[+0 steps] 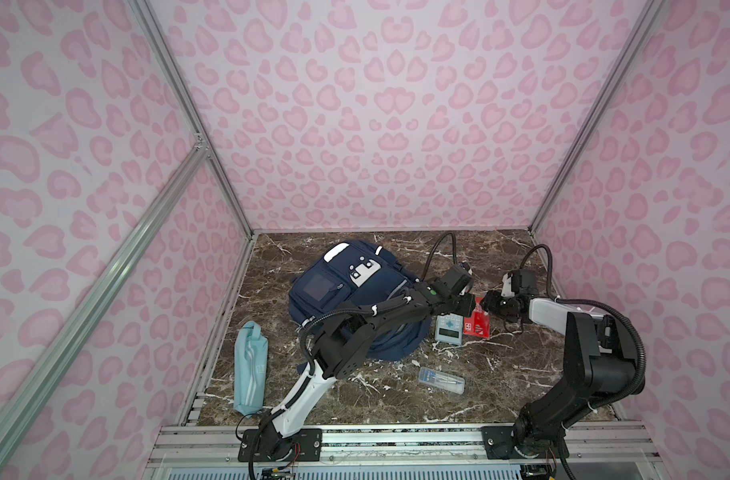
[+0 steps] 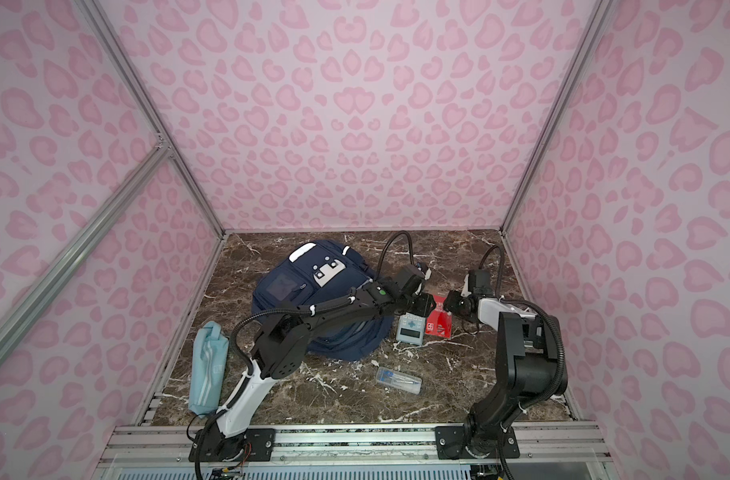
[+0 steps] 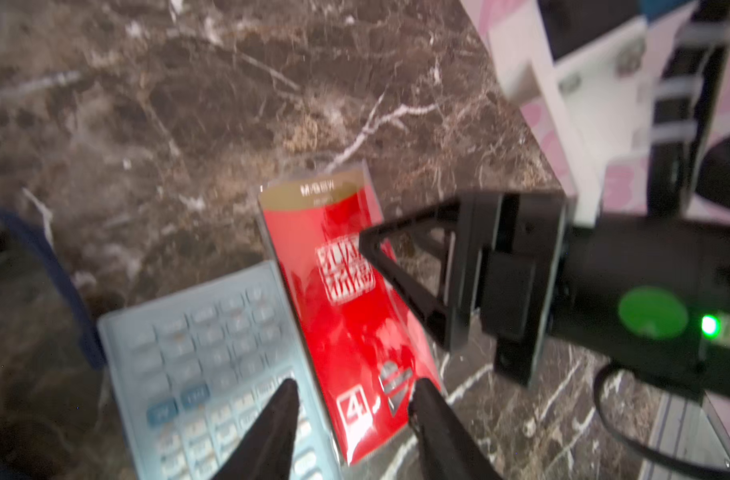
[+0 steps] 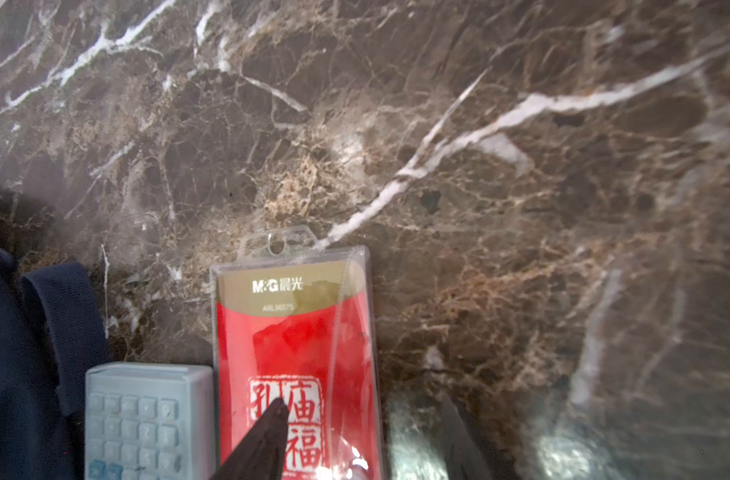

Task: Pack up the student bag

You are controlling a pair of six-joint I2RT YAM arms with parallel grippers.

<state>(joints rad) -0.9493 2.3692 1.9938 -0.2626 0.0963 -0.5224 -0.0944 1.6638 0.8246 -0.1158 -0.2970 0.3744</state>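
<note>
The student bag (image 1: pixel 346 291) (image 2: pixel 313 299) lies face up at the back left of the marble table, partly under my left arm. To its right lie a red flat packet (image 1: pixel 479 326) (image 3: pixel 334 270) (image 4: pixel 292 332) and a pale blue calculator (image 1: pixel 448 328) (image 3: pixel 209 353) (image 4: pixel 147 415), side by side. Both grippers hover over the packet. My left gripper (image 1: pixel 470 305) (image 3: pixel 355 399) is open, one finger over the calculator and the other at the packet's far edge. My right gripper (image 1: pixel 486 301) (image 4: pixel 363 415) is open, one finger over the packet's seal print and the other over bare table.
A light blue pencil case (image 1: pixel 250 370) (image 2: pixel 207 370) lies along the left edge. A clear plastic box (image 1: pixel 441 379) (image 2: pixel 398 379) sits near the front centre. A bag strap (image 4: pixel 64 316) rests beside the calculator. Pink patterned walls close in three sides.
</note>
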